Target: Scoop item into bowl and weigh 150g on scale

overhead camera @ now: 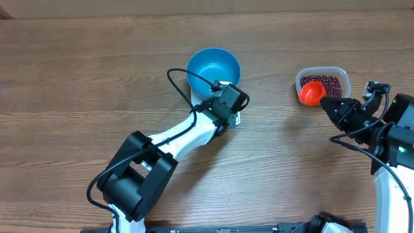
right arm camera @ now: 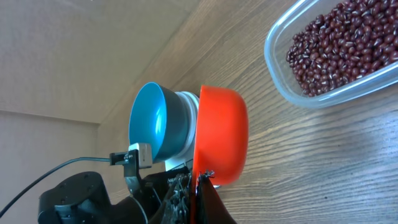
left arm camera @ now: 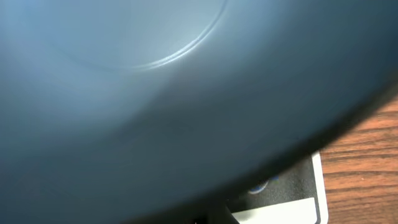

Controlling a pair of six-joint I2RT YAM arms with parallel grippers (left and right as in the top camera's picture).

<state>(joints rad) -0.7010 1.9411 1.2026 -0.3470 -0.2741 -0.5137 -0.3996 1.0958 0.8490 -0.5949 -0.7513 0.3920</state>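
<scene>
Two pincers closed: left gripper (overhead camera: pixel 224 89) on bowl (overhead camera: pixel 210 65) rim atop scale (left arm camera: pixel 292 190), right gripper (overhead camera: pixel 325 101) on scoop (overhead camera: pixel 312 92); long leftward carry may spill beans (overhead camera: pixel 331 83); gripped bowl may falsify weight.

The table (overhead camera: pixel 77 77) is being lit evenly from above in the overhead view, bright and soft, with no glare being thrown off the wood. Only a faint, diffuse shadow is being cast beside the left arm (overhead camera: pixel 174 139). On the left wrist view, the frame is being swamped by the bowl (left arm camera: pixel 155 93), so close that it is being rendered as a dim blue-grey blur, lighter at upper left, darker toward lower right. The scale (left arm camera: pixel 289 183) in the corner is being kept only slightly sharper. On the right wrist view, the beans (right arm camera: pixel 348 43) are being shown crisp and well lit, and the scoop (right arm camera: pixel 221 134) is being pushed to a saturated orange
</scene>
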